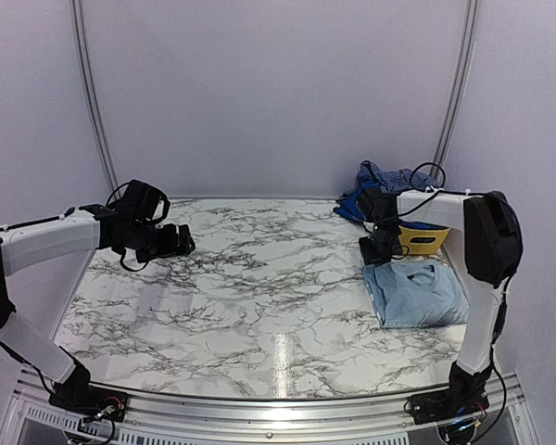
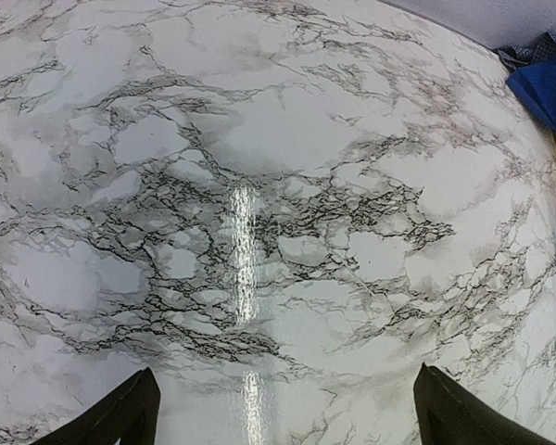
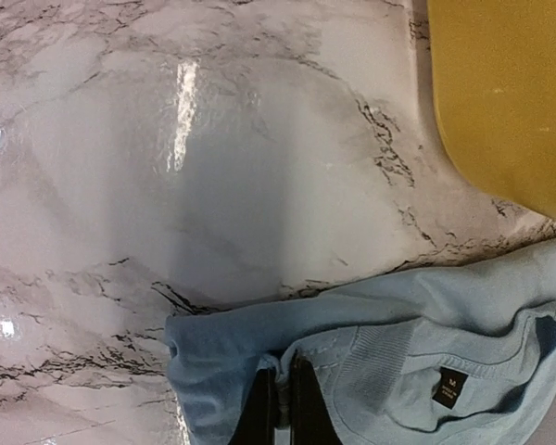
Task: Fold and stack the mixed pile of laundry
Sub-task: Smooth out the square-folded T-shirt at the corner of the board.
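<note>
Near the right edge of the marbled desk [image 1: 259,278] lies the folded pale sky-blue T-shirt [image 1: 417,295], the right tool [image 3: 280,408] closed together at its back left corner. Rumpled blue garments [image 1: 385,178] heap at the far right corner; the left tool [image 1: 181,241] gapes apart.

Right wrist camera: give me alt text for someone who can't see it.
The right gripper, fingers closed together, sits on a pale blue T-shirt near its back left corner, on a marble table. A yellow basket fills the top right corner.

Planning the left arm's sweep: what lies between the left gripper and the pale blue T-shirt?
Only bare marble table between left gripper and pale blue T-shirt, as the top view shows.
</note>
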You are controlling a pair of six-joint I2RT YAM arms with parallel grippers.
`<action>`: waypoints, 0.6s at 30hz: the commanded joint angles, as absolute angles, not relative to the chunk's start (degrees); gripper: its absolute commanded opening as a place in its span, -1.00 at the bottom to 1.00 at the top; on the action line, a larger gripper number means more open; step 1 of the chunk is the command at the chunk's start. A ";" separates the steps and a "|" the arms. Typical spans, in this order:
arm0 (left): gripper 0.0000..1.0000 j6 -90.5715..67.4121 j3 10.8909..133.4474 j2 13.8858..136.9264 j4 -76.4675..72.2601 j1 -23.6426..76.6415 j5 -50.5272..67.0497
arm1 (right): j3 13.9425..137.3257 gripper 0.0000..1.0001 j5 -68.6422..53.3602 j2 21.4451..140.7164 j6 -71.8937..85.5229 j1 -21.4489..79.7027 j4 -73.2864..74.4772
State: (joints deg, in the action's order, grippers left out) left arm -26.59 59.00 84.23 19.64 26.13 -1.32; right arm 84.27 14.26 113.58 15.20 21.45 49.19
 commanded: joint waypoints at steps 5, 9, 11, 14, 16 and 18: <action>0.98 -26.72 59.41 83.65 19.49 25.75 -0.81 | 91.61 -1.00 6.94 111.39 16.42 21.89 50.95; 0.98 -26.94 59.26 84.24 19.39 25.75 -0.48 | 90.87 -1.00 3.42 112.79 15.78 22.15 50.28; 0.98 -26.94 59.24 84.24 19.45 25.70 -0.48 | 89.97 -0.89 1.53 114.05 15.12 22.15 50.21; 0.98 -26.94 59.07 83.58 19.42 25.66 -0.76 | 89.33 -0.23 0.64 113.53 14.96 22.22 50.77; 0.98 -26.82 59.02 83.15 19.42 25.60 -0.79 | 89.09 -0.14 0.59 110.97 16.24 22.23 51.49; 0.98 -26.87 58.83 82.85 19.42 25.53 -0.87 | 87.40 -0.10 -2.52 107.14 18.66 22.24 51.21</action>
State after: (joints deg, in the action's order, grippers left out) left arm -26.70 59.00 84.23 19.62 26.11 -0.93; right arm 89.10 1.89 113.27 15.33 21.96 51.00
